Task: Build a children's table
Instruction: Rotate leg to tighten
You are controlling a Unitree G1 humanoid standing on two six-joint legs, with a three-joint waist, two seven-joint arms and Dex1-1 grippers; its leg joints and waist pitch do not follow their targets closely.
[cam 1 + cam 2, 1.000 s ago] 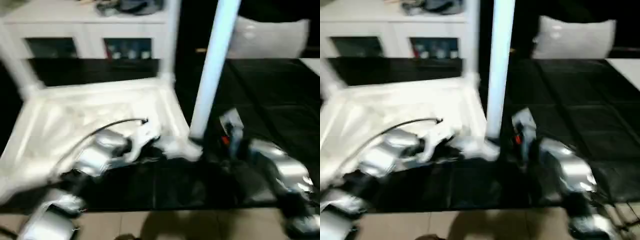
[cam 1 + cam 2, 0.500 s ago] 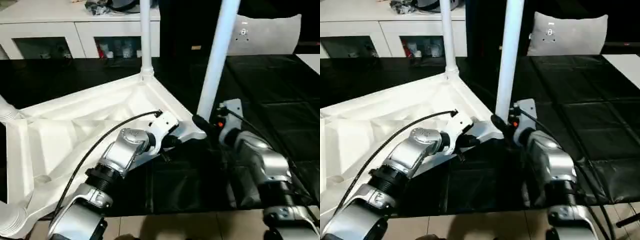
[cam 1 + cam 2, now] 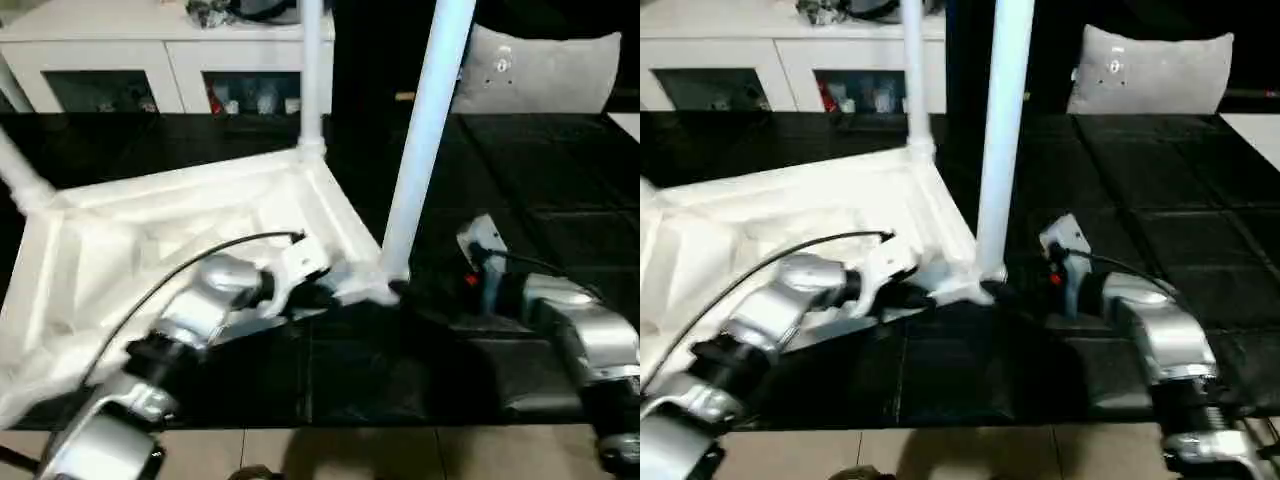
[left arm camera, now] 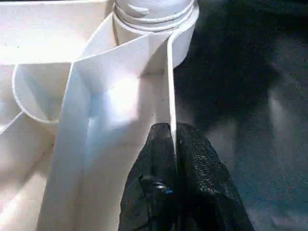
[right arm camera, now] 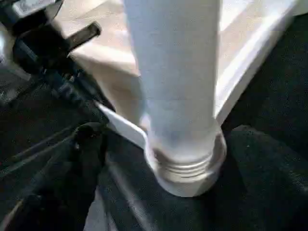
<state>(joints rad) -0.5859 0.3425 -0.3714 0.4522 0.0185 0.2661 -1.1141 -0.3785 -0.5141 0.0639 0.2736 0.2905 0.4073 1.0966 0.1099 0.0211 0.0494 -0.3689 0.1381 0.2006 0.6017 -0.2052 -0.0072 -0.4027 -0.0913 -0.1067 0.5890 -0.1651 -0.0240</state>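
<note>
Left end effector (image 4: 173,144) pinched shut on the thin side wall of the upturned table top (image 3: 150,240), just beside the near corner socket. Right end effector (image 3: 1015,295): can't tell how far open; it sits just beside the near leg (image 3: 420,150), gripping nothing visible. That leg stands upright in its socket; far leg (image 3: 312,70) also seated, third at far left. Fourth leg's status can't be told. Top lies on the black tabletop (image 3: 540,170).
</note>
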